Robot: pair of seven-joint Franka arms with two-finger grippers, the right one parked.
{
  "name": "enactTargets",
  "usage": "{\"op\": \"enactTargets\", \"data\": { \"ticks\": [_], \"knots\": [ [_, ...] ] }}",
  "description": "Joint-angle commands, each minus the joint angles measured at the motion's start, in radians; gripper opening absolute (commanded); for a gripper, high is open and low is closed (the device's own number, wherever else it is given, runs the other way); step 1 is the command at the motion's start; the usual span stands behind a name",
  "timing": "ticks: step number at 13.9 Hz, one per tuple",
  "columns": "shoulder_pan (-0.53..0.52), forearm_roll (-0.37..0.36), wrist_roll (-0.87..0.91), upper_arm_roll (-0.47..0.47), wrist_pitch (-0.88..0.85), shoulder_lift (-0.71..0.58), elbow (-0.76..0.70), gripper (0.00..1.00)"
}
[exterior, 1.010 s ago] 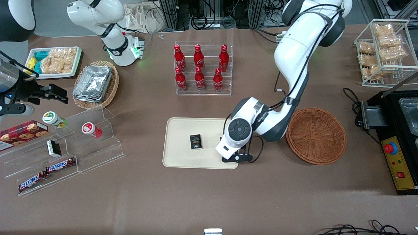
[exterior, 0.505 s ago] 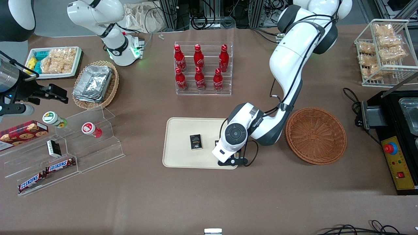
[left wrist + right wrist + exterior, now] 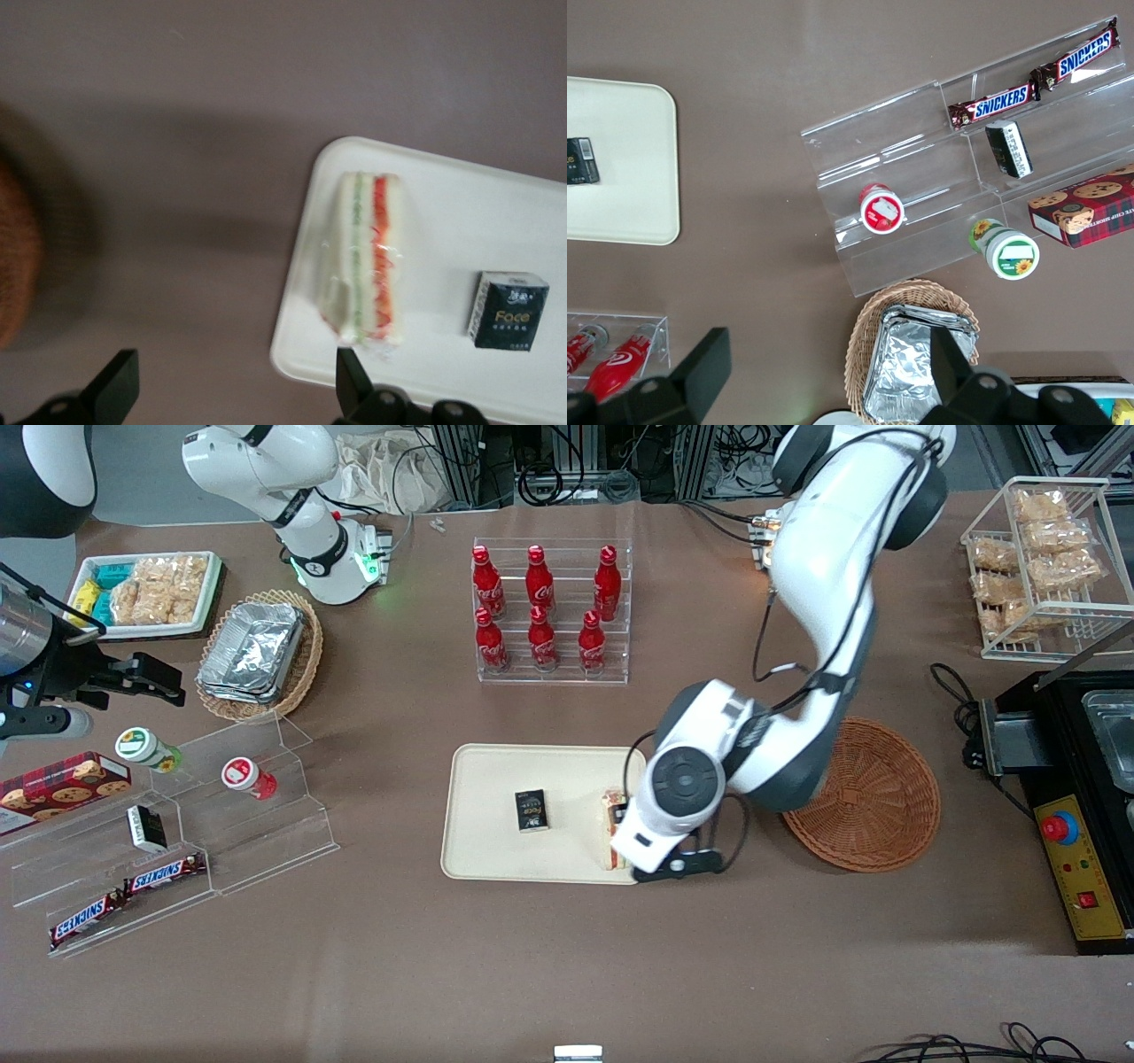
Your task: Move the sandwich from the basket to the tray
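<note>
Sandwich lies on tray hard by rim at working arm's end, near small dark packet. Risk: judged so close to edge that nudge tips it onto desk. Basket empty. Tool above, fingers spread, holding nothing. Forearm slants over basket.

Sandwich half hidden under the arm; basket partly covered by it too. Gripper cropped, only fingertips showing, spread apart.
</note>
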State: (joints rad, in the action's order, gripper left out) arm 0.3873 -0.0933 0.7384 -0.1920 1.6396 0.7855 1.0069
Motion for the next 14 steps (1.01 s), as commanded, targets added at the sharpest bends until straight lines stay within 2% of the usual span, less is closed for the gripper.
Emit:
{"op": "enactTargets", "data": {
  "ticks": [1, 3, 5, 8, 11, 14],
  "knots": [
    [-0.085, 0.020, -0.048, -0.003, -0.110, -0.147, 0.082, 1.00],
    [-0.113, 0.036, -0.189, 0.026, -0.112, -0.294, 0.233, 1.00],
    [-0.102, 0.101, -0.307, 0.139, -0.083, -0.446, 0.388, 1.00],
    [-0.100, 0.124, -0.502, 0.247, -0.058, -0.622, 0.565, 1.00],
    [-0.107, 0.121, -0.646, 0.330, -0.072, -0.686, 0.610, 1.00],
    [-0.114, 0.095, -0.708, 0.345, -0.073, -0.680, 0.595, 1.00]
  ]
}}
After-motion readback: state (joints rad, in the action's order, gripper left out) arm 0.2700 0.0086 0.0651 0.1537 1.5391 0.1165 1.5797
